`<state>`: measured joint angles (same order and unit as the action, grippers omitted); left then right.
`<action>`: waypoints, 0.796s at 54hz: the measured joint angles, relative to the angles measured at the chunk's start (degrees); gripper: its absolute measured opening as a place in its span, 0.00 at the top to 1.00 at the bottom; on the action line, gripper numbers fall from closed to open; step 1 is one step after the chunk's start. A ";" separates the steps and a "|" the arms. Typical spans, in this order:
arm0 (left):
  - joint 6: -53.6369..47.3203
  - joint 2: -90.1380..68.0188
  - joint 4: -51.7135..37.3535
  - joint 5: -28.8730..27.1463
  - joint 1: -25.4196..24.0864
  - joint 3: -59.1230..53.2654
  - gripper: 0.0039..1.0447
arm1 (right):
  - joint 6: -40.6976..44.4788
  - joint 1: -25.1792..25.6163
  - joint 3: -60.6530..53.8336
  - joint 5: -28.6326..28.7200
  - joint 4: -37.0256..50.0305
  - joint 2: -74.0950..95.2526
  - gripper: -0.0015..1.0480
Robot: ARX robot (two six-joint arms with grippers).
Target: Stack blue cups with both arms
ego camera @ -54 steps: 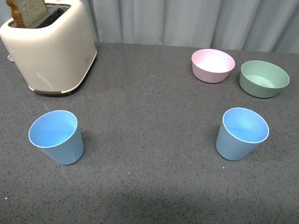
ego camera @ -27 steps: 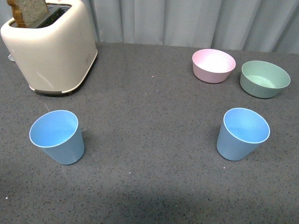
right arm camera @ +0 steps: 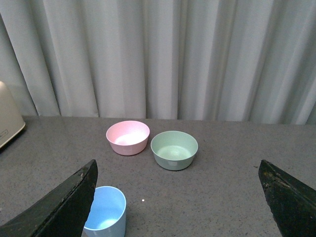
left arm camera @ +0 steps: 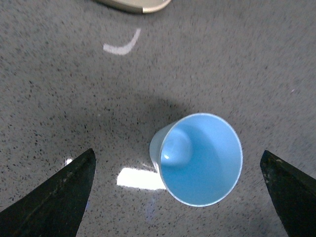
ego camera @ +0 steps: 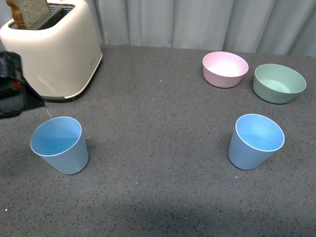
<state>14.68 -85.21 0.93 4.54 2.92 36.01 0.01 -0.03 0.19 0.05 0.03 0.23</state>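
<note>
Left claw (left arm camera: 177,153) is held released over one blue cup (left arm camera: 200,160); right claw (right arm camera: 177,163) is also spread wide, and the second blue cup (right arm camera: 104,215) is seen on the tabletop (ego camera: 158,123).

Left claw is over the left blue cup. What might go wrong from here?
1. The left light blue plastic tumbler sits slightly off-centre between the fingers of the open left claw; closing may push or tip it.
2. The left arm hangs close to the cream toaster and might bump it.
</note>
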 joint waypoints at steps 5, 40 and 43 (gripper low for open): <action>-1.20 -4.39 2.58 -1.40 0.63 1.84 0.06 | 0.00 0.00 0.00 0.00 0.00 0.00 0.09; 1.42 -17.57 4.35 -1.40 0.11 8.66 0.17 | 0.00 0.00 0.00 0.00 0.00 0.00 0.09; 2.21 -18.34 4.39 -1.49 -0.02 9.16 0.23 | 0.00 0.00 0.00 0.00 0.00 0.00 0.09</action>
<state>16.88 -103.55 5.32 3.05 2.90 45.17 0.01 -0.03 0.19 0.05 0.03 0.23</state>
